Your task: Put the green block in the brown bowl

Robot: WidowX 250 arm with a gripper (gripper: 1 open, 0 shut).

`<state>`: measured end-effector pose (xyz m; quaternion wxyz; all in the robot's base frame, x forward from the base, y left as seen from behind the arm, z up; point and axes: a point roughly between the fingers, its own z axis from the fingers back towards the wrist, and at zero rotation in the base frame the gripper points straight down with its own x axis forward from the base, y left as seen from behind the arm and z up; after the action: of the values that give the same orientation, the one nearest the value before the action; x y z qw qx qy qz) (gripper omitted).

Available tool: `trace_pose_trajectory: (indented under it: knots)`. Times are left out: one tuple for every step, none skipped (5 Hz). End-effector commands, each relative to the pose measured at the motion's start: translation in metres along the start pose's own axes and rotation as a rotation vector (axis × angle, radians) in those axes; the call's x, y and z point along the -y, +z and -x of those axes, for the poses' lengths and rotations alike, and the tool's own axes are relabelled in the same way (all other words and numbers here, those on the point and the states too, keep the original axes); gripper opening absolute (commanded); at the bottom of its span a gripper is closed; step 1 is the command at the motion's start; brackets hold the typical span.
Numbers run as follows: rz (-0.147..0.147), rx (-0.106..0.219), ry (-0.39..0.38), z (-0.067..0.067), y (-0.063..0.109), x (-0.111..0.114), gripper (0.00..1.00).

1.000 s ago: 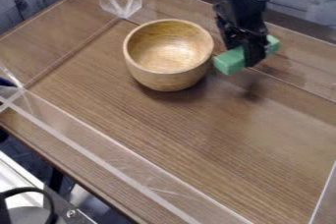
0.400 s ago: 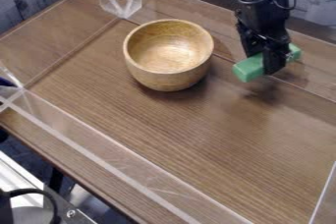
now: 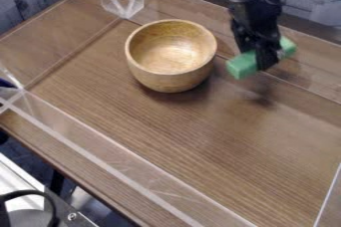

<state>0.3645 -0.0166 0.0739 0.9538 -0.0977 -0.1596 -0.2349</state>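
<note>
Green block (image 3: 242, 66), elongated: pinched near mid-length by the gripper (image 3: 265, 57), ends protruding, just beside the brown bowl (image 3: 170, 81). Presumably light, stiff, sturdy; best grasped across its narrow width, centrally.

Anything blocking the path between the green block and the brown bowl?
Nothing visible. The green block is at the gripper, just beside the brown bowl. The only barrier seems to be the bowl's own raised wall, which the block likely has to clear. The block is lifted off the table.
</note>
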Motion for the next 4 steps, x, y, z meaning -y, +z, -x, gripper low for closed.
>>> trace_pose_trajectory:
  knots:
    - [-0.061, 0.031, 0.034, -0.004, 0.050, -0.026, 0.00]
    - [-0.082, -0.010, 0.106, 0.012, 0.072, -0.057, 0.00]
    - [-0.084, -0.045, 0.124, 0.018, 0.079, -0.083, 0.00]
    - [-0.075, -0.089, 0.101, 0.024, 0.073, -0.090, 0.00]
